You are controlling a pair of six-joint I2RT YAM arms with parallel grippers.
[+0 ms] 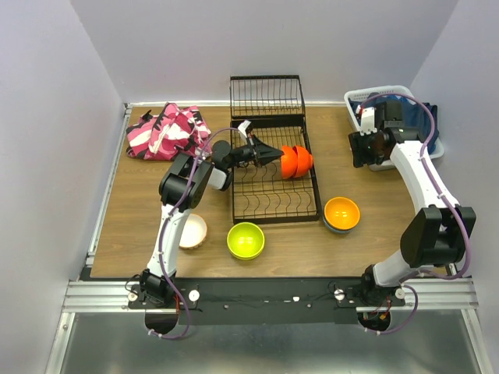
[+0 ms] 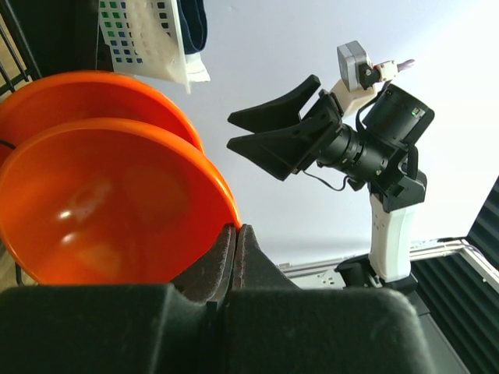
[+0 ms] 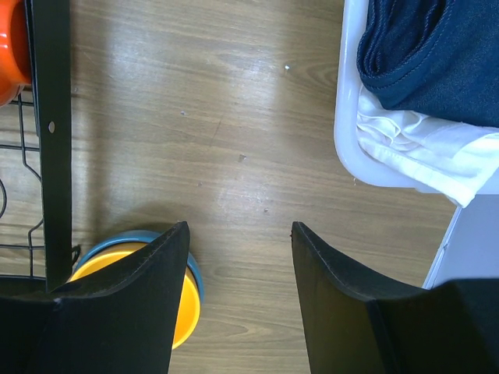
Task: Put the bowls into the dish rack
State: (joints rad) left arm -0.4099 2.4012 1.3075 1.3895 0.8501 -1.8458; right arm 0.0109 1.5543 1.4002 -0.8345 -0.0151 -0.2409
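As it pinches a bowl (image 2: 109, 210), the left end effector (image 2: 235, 238) overhangs the rack (image 1: 273, 200).

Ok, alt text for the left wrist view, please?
The left gripper is shut on the rim of a red-orange bowl, with a second red-orange bowl close behind it. Beyond them, the right gripper is open.

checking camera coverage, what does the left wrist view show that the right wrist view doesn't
Only left wrist: the left gripper, shut on the rim of the near red-orange bowl, with a second red-orange bowl behind it.
Only right wrist: the orange bowl nested in the blue bowl, on the wooden table.
Both: the white laundry basket holding dark blue cloth, the open right gripper, and red-orange bowl, though only a sliver in the right wrist view.
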